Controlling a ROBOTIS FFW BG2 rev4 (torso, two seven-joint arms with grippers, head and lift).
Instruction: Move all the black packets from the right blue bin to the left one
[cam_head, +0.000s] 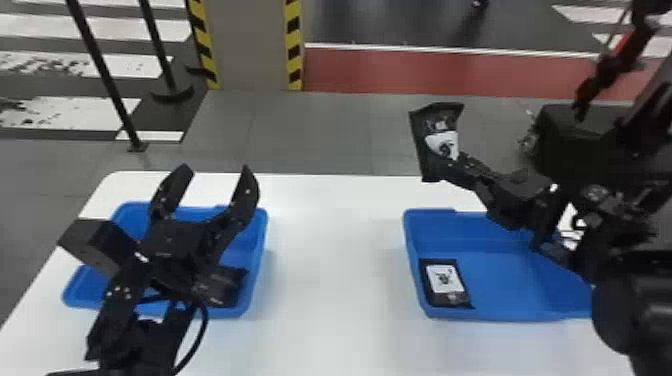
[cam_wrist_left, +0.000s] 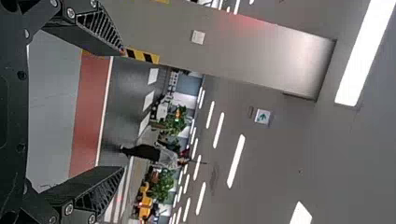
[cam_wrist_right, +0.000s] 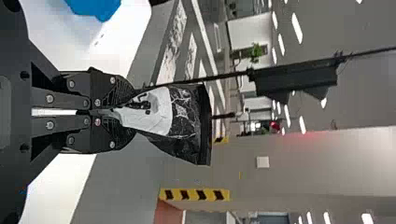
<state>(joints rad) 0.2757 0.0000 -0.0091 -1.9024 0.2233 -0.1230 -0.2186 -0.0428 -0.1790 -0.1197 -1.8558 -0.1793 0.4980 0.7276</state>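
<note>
Your right jaws (cam_head: 442, 167) are clamping one black packet (cam_head: 419, 145), raised higher than the right blue bin (cam_head: 515, 282). Your left jaws (cam_head: 216, 170), apart, are hovering left of that bin. Second packet (cam_head: 444, 282): lying inside it. Third packet (cam_head: 225, 287): lying leftward, inside the left bin (cam_head: 259, 240).
</note>
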